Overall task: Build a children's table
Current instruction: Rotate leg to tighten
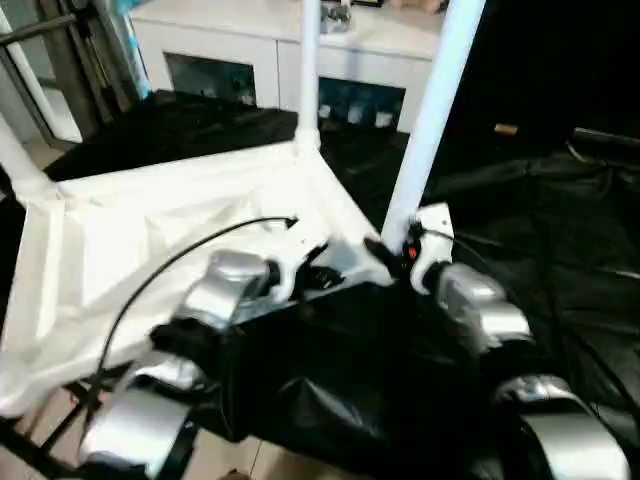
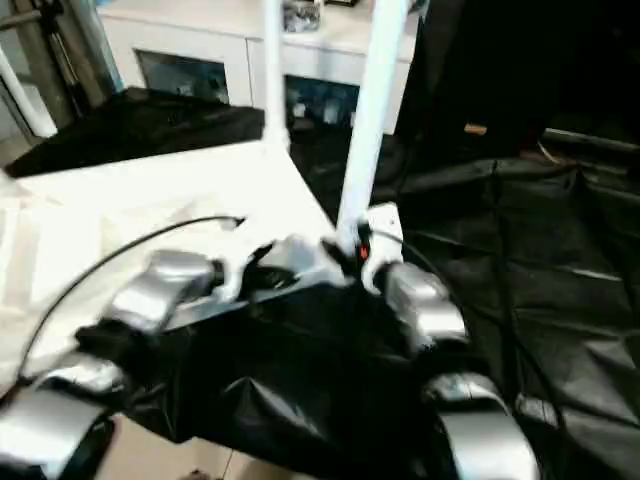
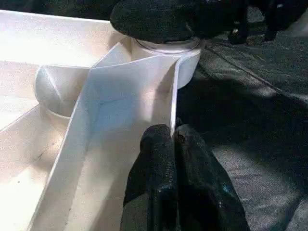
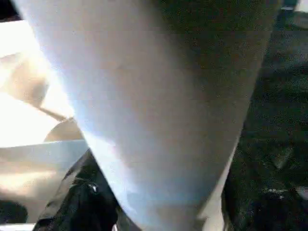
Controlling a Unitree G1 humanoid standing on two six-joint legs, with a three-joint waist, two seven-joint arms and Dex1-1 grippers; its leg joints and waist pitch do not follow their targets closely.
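Here, upturned children's table (image 1: 150,240) on black sheet (image 1: 560,250), left pincer (image 3: 172,139) pinching its rim, right pincer (image 1: 395,255) gripping corner leg (image 1: 430,120).

Smooth white plastic on the upturned table top (image 1: 180,235), faintly glossy along its ribs; the leg (image 1: 432,110) shows the same sleek plastic. Crinkled black sheeting (image 1: 540,230) shines in its folds. Forearms (image 1: 475,305) gleam like brushed silver metal; fingers (image 3: 161,163) look matt black.

white cabinet (image 1: 270,50), black floor sheet (image 1: 560,230)
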